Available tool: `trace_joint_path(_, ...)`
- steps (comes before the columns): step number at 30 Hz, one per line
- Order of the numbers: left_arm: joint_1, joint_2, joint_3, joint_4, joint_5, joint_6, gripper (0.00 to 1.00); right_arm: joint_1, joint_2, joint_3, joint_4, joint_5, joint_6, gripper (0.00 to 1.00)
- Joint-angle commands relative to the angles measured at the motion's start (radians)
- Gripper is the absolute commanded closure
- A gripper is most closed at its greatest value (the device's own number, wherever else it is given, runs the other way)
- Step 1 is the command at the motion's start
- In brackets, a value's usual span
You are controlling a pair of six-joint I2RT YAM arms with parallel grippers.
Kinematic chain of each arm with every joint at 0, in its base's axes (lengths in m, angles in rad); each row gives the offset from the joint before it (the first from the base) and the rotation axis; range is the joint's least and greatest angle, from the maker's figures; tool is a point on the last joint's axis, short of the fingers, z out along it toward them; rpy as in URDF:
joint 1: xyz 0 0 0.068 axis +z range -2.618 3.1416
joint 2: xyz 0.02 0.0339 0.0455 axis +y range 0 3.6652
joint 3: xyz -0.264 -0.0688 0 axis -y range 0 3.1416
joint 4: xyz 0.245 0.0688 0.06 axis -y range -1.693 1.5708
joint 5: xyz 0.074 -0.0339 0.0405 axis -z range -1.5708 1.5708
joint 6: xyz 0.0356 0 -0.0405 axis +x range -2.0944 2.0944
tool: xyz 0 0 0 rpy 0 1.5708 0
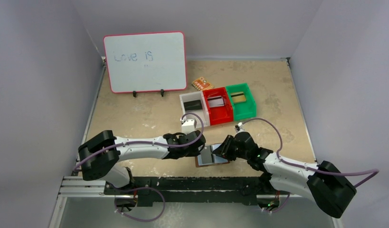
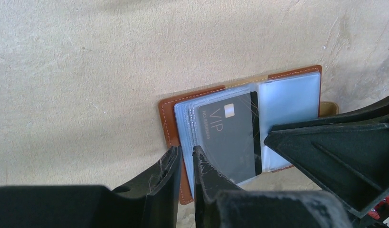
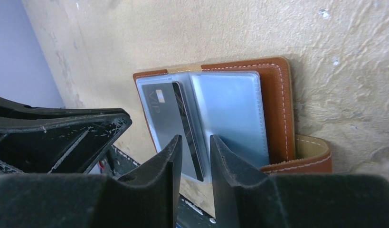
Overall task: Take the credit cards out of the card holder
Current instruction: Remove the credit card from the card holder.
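The brown card holder (image 1: 202, 162) lies open at the table's near edge, pale clear pockets up. A dark "VIP" credit card (image 2: 230, 135) sits in its left pocket and also shows in the right wrist view (image 3: 166, 111). My left gripper (image 2: 186, 159) hovers over the holder's left edge (image 2: 167, 123), jaws only narrowly apart, nothing clamped. My right gripper (image 3: 193, 145) is over the middle fold, jaws narrowly apart, with the card's edge showing in the gap. Its fingertip (image 2: 278, 135) rests by the right-hand pocket (image 2: 289, 102).
White bin (image 1: 188, 98), red bin (image 1: 220, 117) and green bin (image 1: 244, 110) stand in a row behind, each with a card in it. An orange patterned packet (image 1: 202, 84) and a whiteboard (image 1: 145, 61) are further back. The holder's snap tab (image 3: 316, 152) sticks out on the right.
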Motion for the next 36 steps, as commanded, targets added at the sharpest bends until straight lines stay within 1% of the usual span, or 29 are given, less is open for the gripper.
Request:
trace_joint_path(1, -0.002, -0.038, 0.034, 0.025, -0.017, 0.016, 0.85, -0.002, 0.02, -0.01, 0.081, -0.033, 0.009, 0.69)
trace_joint_path(6, -0.002, -0.054, 0.028, 0.113, 0.048, 0.041, 0.85, -0.002, 0.05, -0.003, 0.103, -0.048, -0.004, 0.69)
trace_joint_path(13, -0.002, -0.011, -0.014, 0.215, 0.157, 0.035, 0.85, -0.002, 0.097, -0.004, 0.136, -0.064, -0.004, 0.72)
trace_joint_path(19, -0.003, 0.058, -0.014, 0.163, 0.169, 0.018, 0.88, -0.002, 0.11, -0.005, 0.148, -0.07, -0.003, 0.74)
trace_joint_path(25, -0.008, 0.045, -0.013, 0.124, 0.144, 0.014, 0.89, -0.003, 0.115, -0.008, 0.15, -0.069, 0.006, 0.74)
trace_joint_path(36, -0.017, 0.036, -0.016, 0.112, 0.133, 0.009, 0.89, -0.006, 0.114, -0.008, 0.144, -0.066, 0.014, 0.74)
